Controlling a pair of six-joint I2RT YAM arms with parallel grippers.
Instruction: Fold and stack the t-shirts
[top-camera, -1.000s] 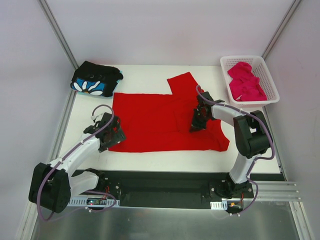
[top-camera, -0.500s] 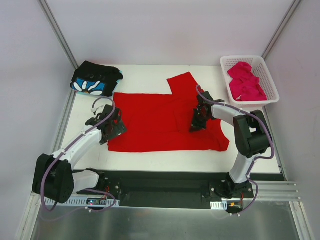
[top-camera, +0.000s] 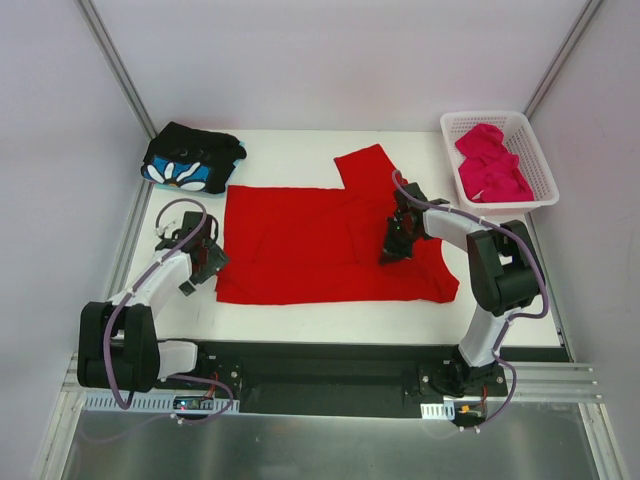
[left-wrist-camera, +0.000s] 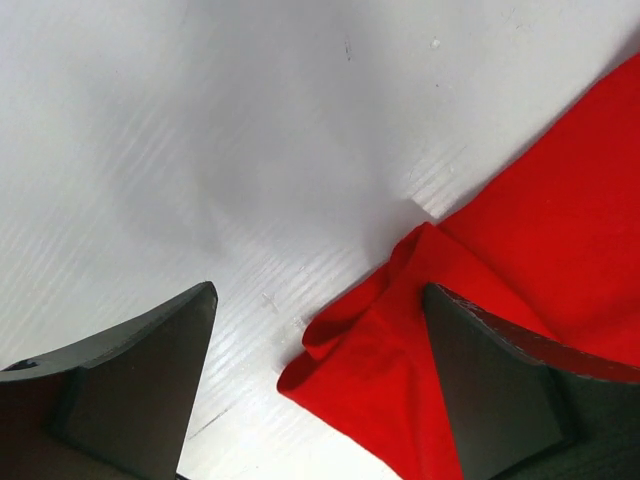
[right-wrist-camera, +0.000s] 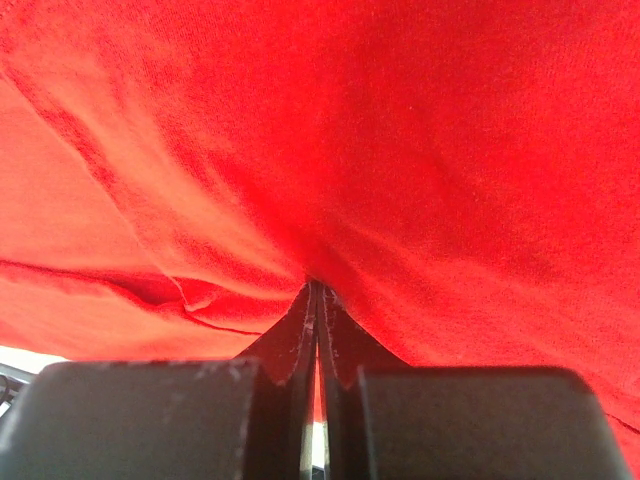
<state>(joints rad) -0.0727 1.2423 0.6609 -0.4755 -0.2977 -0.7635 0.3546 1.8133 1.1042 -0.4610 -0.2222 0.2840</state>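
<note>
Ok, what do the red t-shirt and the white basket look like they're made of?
The red t-shirt looks like soft knit cloth with a matte finish, possibly cotton jersey. The right wrist view shows a fine fabric texture, and the cloth creases and bunches at its corner. The white basket looks like rigid plastic, slightly glossy, with moulded lattice walls.

From where I stand, a bright red cloth t-shirt (top-camera: 320, 245) covers the middle of the white table (top-camera: 290, 150). Bare strips run along the far and near edges. The left gripper (top-camera: 205, 262) occupies the left strip. A folded black flower-print t-shirt (top-camera: 192, 160) blocks the far left corner. A white plastic lattice basket (top-camera: 505, 207) holding a magenta-pink t-shirt (top-camera: 490, 165) blocks the far right. The right arm (top-camera: 460, 225) bars the shirt's right side.
</note>
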